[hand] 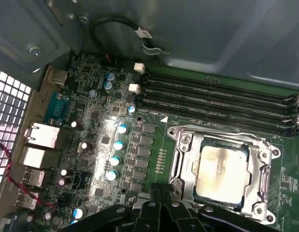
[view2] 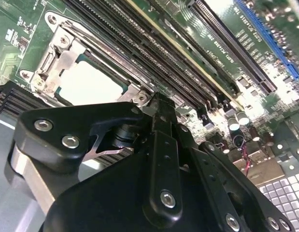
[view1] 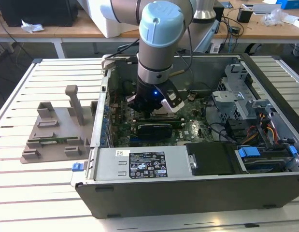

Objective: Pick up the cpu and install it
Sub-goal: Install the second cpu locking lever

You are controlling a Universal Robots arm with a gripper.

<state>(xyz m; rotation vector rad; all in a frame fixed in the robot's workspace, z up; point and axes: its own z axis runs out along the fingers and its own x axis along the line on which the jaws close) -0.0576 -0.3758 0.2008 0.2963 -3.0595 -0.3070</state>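
The cpu [hand: 221, 169] lies flat in the motherboard socket, its silver top showing inside the metal socket frame [hand: 265, 145]. In the second wrist view the cpu [view2: 91, 84] sits under the same bracket [view2: 57, 48]. My gripper [hand: 162, 191] hovers just beside the socket's edge with its black fingers pressed together and nothing between them. Its tip [view2: 159, 99] points at the board next to the socket. In the exterior view the gripper [view1: 151, 113] reaches down into the open computer case [view1: 188, 193].
Memory slots [hand: 217, 96] run along one side of the socket, with capacitors [hand: 115, 145] and rear ports [hand: 40, 135] on another. A grey plastic holder block [view1: 57, 130] stands on the slatted table at the exterior view's left. The power supply [view1: 149, 164] and drive cage [view1: 246, 101] crowd the case.
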